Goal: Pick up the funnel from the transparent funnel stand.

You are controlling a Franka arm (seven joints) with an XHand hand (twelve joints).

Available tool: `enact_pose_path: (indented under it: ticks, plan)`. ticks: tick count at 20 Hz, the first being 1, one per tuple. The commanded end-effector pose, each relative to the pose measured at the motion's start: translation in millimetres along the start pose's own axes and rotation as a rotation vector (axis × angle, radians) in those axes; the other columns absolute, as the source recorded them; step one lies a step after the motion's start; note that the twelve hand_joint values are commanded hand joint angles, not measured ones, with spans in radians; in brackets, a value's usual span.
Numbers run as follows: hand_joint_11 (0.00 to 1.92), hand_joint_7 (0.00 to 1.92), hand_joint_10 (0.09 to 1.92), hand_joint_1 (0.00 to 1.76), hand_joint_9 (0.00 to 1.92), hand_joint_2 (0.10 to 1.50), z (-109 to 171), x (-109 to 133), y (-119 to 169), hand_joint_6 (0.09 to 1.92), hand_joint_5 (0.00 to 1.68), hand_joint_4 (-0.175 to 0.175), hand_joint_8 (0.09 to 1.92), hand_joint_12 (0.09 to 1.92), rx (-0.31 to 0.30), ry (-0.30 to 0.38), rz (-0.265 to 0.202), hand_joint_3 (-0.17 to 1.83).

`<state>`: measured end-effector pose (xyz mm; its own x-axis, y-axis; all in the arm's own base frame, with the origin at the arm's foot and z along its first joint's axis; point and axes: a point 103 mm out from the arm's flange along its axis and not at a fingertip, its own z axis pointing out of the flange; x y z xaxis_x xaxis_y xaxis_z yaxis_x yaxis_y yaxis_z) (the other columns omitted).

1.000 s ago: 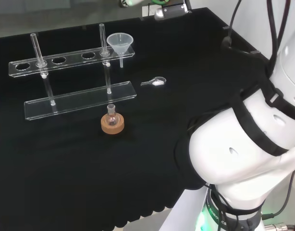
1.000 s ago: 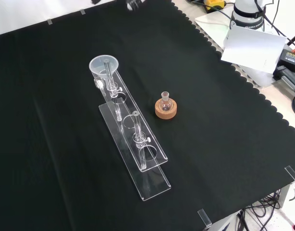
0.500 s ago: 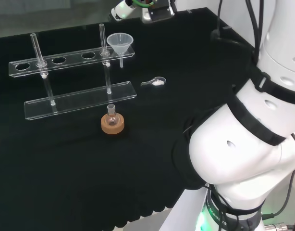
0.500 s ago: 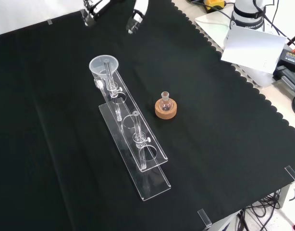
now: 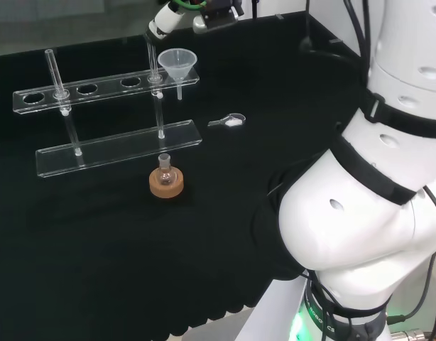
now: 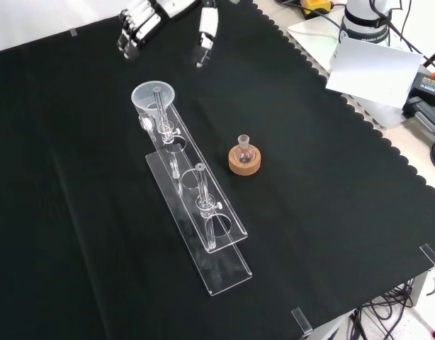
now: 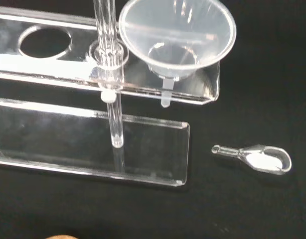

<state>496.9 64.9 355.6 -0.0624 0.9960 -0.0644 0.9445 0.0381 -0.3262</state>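
Hovering robot hand, fingers spread, empty | funnel seated in stand | wrist view adds scoop

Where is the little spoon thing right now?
In the head view the small clear scoop lies on the black cloth just right of the transparent funnel stand, below the funnel. It lies apart from both.

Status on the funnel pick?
Done: nothing grasped; the funnel sits in the end hole of the transparent stand. In hand: the hand hovers open beyond the funnel, apart from it. Left: reach it, close on the funnel, lift it out.
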Motion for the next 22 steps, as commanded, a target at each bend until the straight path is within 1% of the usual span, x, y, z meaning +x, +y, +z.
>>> enact_pose_path:
  ticks: [1,6,13,15,17,22]
  plan:
    - [0.0,0.0,0.74,0.52,0.0,0.78,36.4,-17.2,39.6,0.09,0.05,0.034,0.21,1.55,0.183,-0.036,0.04,0.21]
    - [0.0,0.0,0.68,0.57,0.0,0.76,42.6,-23.8,46.7,0.09,0.03,0.032,0.14,1.56,0.197,-0.027,0.048,0.2]
    - [0.0,0.0,0.65,0.61,0.0,0.75,49.1,-24.5,53.3,0.09,0.03,0.025,0.11,1.56,0.221,-0.029,0.038,0.2]
    - [0.0,0.0,0.65,0.62,0.0,0.75,51.3,-23.2,54.3,0.09,0.03,0.024,0.1,1.57,0.223,-0.031,0.035,0.2]
    - [0.0,0.0,0.66,0.63,0.0,0.74,52.9,-21.7,54.9,0.09,0.03,0.024,0.09,1.57,0.212,-0.042,0.035,0.2]
    - [0.0,0.0,0.74,0.65,0.0,0.74,54.6,-19.2,57.1,0.09,0.03,0.026,0.1,1.57,0.205,-0.045,0.031,0.21]
